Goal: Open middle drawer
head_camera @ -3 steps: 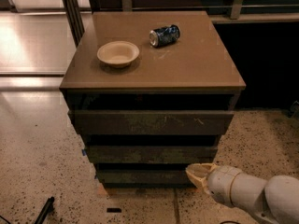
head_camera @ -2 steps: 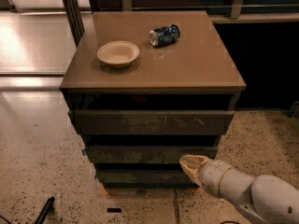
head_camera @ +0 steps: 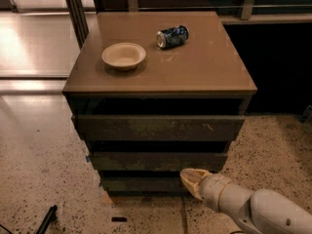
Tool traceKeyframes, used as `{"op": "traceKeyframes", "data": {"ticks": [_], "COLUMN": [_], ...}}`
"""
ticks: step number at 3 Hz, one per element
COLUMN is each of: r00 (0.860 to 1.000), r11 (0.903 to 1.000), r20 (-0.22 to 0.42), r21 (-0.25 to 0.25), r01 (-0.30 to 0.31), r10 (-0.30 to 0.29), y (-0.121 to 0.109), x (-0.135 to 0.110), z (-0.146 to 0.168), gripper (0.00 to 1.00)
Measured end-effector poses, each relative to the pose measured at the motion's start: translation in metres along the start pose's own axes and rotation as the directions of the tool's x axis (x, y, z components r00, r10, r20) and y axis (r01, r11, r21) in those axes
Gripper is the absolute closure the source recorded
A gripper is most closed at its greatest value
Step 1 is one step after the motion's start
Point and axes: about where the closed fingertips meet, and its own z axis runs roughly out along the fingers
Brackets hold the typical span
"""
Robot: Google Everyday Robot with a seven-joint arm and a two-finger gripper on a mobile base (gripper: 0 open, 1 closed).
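The middle drawer point(head_camera: 158, 161) is the second of three dark grey-brown fronts on the cabinet, flat and scuffed, and it looks closed. Above it is the wider top front point(head_camera: 158, 127) with pale scratches, below it the narrow bottom front point(head_camera: 141, 184). My gripper point(head_camera: 191, 177) reaches in from the lower right on a white arm. Its pale tip sits just below the middle drawer's lower edge, right of centre, in front of the bottom front.
On the brown cabinet top point(head_camera: 204, 72) stand a pale bowl point(head_camera: 124, 55) at the left and a crushed blue can point(head_camera: 172, 36) lying on its side. Speckled floor surrounds the cabinet. A dark object point(head_camera: 46, 218) lies on the floor at lower left.
My gripper has moved left and slightly down, staying near the lower edge of the middle drawer. The drawers have not moved.
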Motion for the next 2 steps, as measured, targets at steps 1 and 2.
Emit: {"op": "traceKeyframes", "data": {"ticks": [1, 2], "r00": [0.999, 0.996], "r11": [0.9989, 0.9958], "r20": [-0.013, -0.007], "r21": [0.008, 0.033], "r01": [-0.046, -0.085], "r10": [0.046, 0.085], "y": [-0.007, -0.023], "x": [0.026, 0.058], "z": [0.03, 0.064], "gripper": [1.0, 1.0]}}
